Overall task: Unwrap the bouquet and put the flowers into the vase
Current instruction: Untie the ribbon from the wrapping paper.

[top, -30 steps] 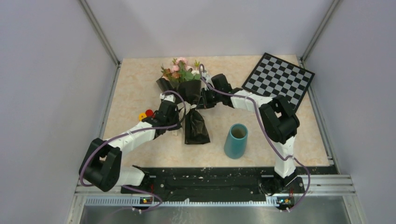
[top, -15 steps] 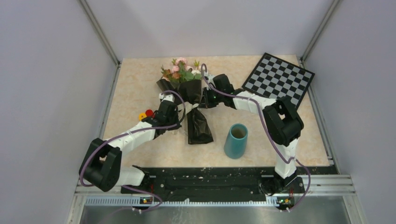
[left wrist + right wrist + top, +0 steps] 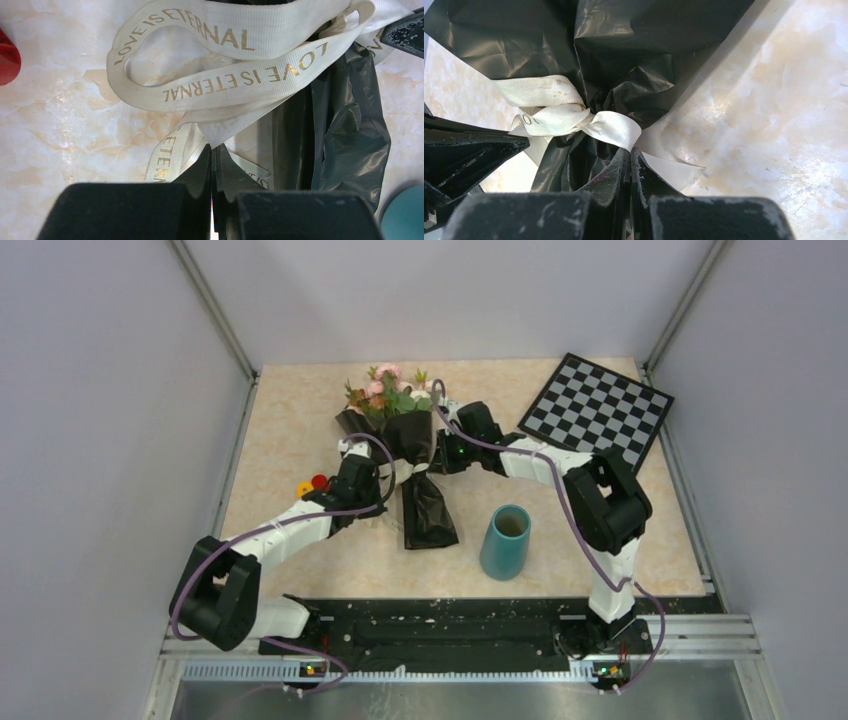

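1. The bouquet (image 3: 425, 510) is laid near the table's middle, wrapped in black paper, with its flowers (image 3: 388, 392) pointed toward 12 o'clock.
2. The left gripper (image 3: 214, 152) is pinched tight on a tail of the cream ribbon (image 3: 225, 65), reached from the bouquet's 8 o'clock side.
3. The right gripper (image 3: 630, 156) is clamped on another ribbon end, from 2 o'clock.
4. The teal vase (image 3: 505, 542) is stood upright at the bouquet's 4 o'clock, apart from it.

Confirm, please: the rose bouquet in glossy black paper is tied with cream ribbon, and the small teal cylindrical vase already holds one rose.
No: the teal cylindrical vase holds no rose, as the top external view shows. The rest is right.
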`<state>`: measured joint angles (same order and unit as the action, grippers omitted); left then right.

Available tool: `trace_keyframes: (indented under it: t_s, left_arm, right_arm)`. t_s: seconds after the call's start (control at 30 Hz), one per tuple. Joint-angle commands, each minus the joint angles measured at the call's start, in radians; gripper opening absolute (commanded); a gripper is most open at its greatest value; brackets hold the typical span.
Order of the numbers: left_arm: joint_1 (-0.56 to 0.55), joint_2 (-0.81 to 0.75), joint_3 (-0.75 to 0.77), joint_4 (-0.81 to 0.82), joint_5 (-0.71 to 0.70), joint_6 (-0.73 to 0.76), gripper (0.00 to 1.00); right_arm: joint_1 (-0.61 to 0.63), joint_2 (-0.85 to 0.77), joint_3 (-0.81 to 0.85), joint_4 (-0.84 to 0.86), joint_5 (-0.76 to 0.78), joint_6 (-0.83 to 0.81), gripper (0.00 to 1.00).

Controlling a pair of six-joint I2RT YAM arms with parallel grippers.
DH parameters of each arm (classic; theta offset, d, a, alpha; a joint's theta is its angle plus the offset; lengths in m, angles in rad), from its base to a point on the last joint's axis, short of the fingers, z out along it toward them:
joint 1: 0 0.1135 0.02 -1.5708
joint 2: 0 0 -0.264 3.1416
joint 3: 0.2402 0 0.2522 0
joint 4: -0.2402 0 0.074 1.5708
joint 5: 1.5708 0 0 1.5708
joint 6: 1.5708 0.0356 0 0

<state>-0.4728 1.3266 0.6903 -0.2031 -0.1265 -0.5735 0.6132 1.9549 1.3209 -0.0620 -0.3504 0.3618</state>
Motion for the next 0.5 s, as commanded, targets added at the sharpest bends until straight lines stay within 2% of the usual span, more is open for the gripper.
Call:
trace_keyframes:
  t_s: [0.0,0.47]
  left_arm:
    - [0.010,-0.018,-0.004,-0.013,-0.034,0.009,0.00]
    - [0.032,-0.011,0.011,-0.024,-0.027,0.001,0.00]
  right_arm:
    - [0.003,-0.068,-0.008,0.038,0.045,0.005,0.00]
    - [0.002,-0.074,-0.022,0.028,0.101,0.034,0.00]
